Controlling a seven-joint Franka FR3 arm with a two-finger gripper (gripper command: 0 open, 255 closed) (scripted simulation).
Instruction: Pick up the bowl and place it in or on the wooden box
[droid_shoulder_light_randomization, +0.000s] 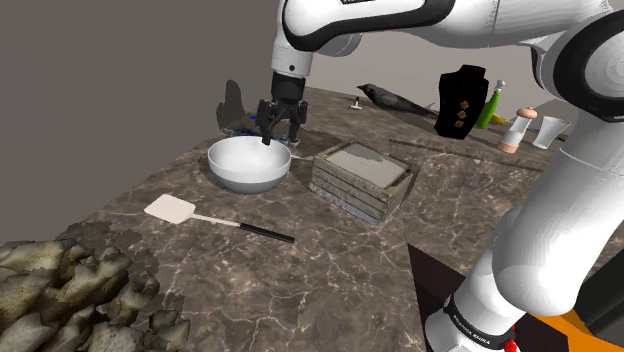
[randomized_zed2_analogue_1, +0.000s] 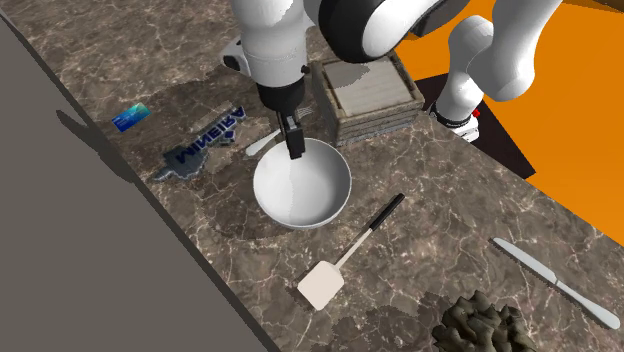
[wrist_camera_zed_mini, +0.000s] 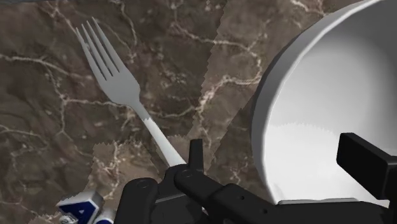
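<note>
Gripper spread wide, straddled white bowl rim near counter wall edge. Fork lay beside bowl.

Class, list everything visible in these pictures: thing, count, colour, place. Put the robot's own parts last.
table: one, dark marbled, underneath.
bowl: one, white, centre.
wooden box: one, grey, beside bowl.
fork: one, grey, beside bowl.
spatula: one, white, black handle, near bowl.
rock: one, brownish, table corner.
knife: one, grey, near rock.
bird figure: one, black, far edge.
card: one, blue, near wall.
lettered sign: one, blue, beside fork.
bottle: one, green, far edge.
cup: one, white, near bottle.
arm: one, white, above bowl.
pincer: one, black, open, over bowl's rim.
</note>
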